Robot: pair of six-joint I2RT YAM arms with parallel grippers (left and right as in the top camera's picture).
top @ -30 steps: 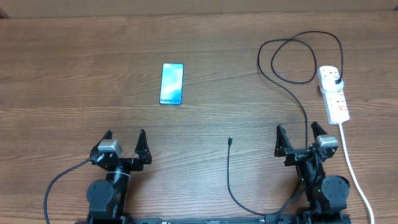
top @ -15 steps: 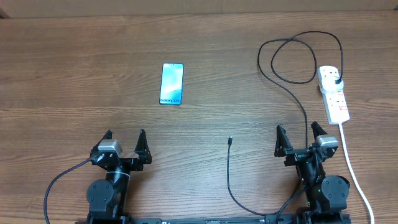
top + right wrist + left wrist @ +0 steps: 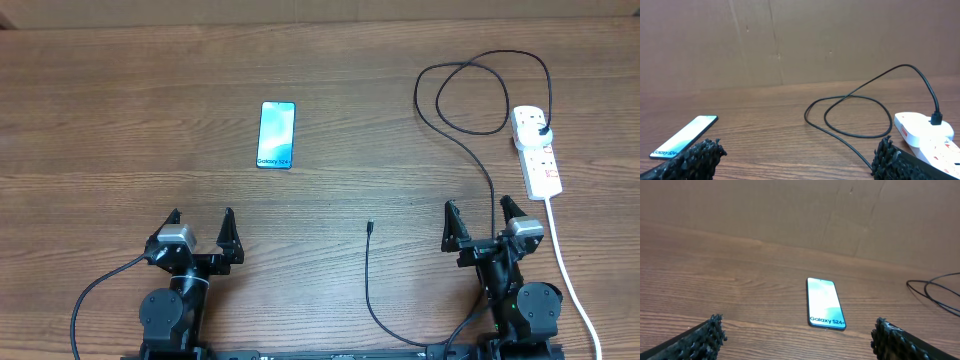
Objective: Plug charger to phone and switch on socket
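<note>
Overhead: the phone (image 3: 276,135) is lying flat and screen-up on the wooden surface (image 3: 120,100), left of centre and well apart from both arms. The charger (image 3: 366,280) is running from its black plug (image 3: 541,128), which is sitting in the far end of the socket (image 3: 537,152) at the right edge, through a loose loop and back past the right arm, and its connector tip (image 3: 370,227) is resting free between the arms. The left end effector (image 3: 200,225) and the right end effector (image 3: 478,222) are both standing spread and holding nothing. Left wrist: the phone (image 3: 825,303) is lying straight ahead, its near short edge facing the spread fingertips (image 3: 710,335). Right wrist: the socket (image 3: 925,131) is lying just ahead to the right with the plug (image 3: 936,118) seated, and the phone (image 3: 685,136) is showing far left. Whether the switch is on cannot be told. Judgement: nothing is begun and the step in hand is picking up the connector. It is best pinched just behind the tip, so that the tip is projecting stiffly, while the other end effector is steadying the phone against sliding.
</note>
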